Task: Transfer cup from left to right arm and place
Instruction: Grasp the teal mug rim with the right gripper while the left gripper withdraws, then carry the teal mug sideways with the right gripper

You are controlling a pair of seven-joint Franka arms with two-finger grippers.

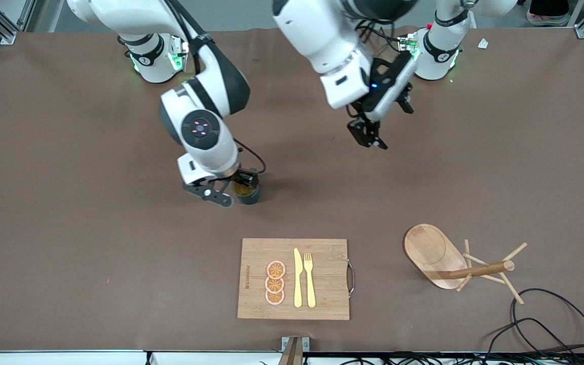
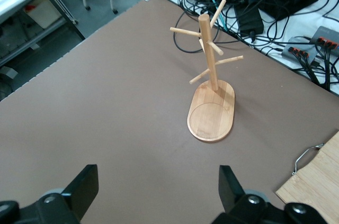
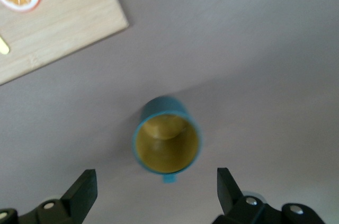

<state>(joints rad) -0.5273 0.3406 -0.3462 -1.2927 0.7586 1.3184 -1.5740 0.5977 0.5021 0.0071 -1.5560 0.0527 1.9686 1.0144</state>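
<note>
Brown tabletop (image 1: 69, 228); cup (image 1: 247, 192) stands upright, set down; right end effector (image 1: 226, 190) wide above it; left end effector (image 1: 373, 134) wide, moving; placement not yet finished.

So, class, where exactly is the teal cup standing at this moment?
The cup stands upright on the table, farther from the front camera than the cutting board, right under the open right gripper, which hovers over it without gripping.

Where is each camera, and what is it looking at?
Front: high across the table, facing both arms, left pincer, right pincer.
Left wrist: looks past its open fingers at the mug tree.
Right wrist: looks down between open fingers at the cup.
Shared: cutting board shows in all three.
</note>
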